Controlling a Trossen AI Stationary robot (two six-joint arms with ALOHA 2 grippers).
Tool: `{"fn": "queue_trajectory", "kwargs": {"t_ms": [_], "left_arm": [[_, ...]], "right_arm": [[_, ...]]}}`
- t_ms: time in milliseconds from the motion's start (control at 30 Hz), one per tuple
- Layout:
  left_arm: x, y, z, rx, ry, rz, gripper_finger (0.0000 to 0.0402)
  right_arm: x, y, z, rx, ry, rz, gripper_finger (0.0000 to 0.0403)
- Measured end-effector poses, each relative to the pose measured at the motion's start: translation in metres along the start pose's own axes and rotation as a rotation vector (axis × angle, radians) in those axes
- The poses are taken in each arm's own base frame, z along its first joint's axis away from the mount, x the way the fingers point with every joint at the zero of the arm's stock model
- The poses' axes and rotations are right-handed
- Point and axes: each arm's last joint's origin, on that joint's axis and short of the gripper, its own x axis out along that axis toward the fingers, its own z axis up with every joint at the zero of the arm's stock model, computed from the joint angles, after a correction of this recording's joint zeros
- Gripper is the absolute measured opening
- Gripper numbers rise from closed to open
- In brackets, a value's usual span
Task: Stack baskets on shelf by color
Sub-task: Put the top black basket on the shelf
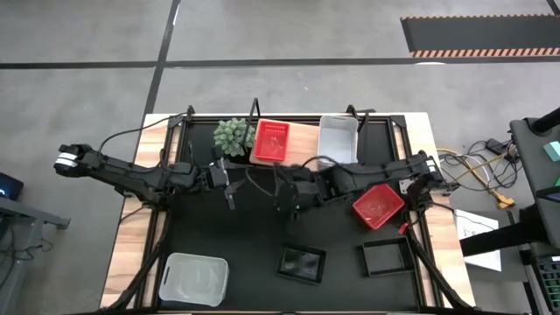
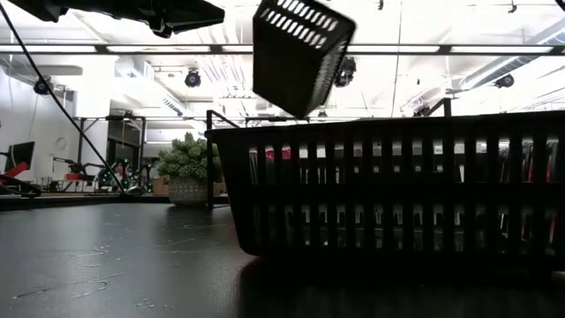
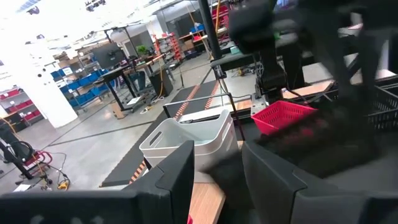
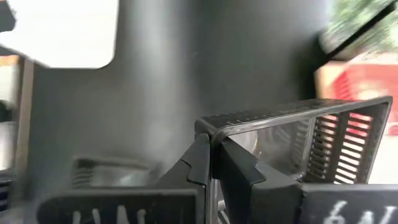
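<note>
My right gripper hangs over the middle of the mat, shut on a black basket that is up in the air. My left gripper is open and holds nothing, just left of it. On the wooden shelf at the far edge rest a red basket and a white basket. Another red basket lies on the mat under the right arm. Two black baskets and a white basket sit near the near edge. My right gripper pinches the black basket by its top rim, close to a corner, with one finger on each side of the wall. The basket is lifted clear of the table and hangs tilted.
A green spiky plant stands at the shelf's left end, next to the red basket. The black frame rails run along the table's sides. In the low view a black basket fills the foreground. Bare mat lies between the arms and the near baskets.
</note>
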Motion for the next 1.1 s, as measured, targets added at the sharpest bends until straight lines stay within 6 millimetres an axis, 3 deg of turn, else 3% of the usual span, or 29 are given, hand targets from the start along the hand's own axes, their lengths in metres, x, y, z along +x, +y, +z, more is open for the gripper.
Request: {"fn": "queue_trajectory", "kwargs": {"t_ms": [167, 300, 600, 800, 1100], "left_arm": [[0.000, 0.000, 0.000, 0.000, 0.000, 0.000, 0.0121], [0.000, 0.000, 0.000, 0.002, 0.000, 0.000, 0.0121], [0.000, 0.000, 0.000, -0.006, -0.001, 0.001, 0.0121], [0.001, -0.001, -0.001, -0.018, 0.007, -0.002, 0.0121], [0.002, -0.002, -0.002, -0.020, 0.011, -0.003, 0.0121]], "right_arm": [[0.000, -0.033, 0.011, -0.088, -0.024, -0.068, 0.0017], [0.006, -0.071, 0.014, -0.120, 0.004, -0.160, 0.0017], [0.034, -0.145, 0.011, -0.134, 0.133, -0.275, 0.0017], [0.050, -0.164, 0.000, -0.124, 0.256, -0.284, 0.0017], [0.082, -0.168, -0.007, -0.128, 0.341, -0.264, 0.0017]]}}
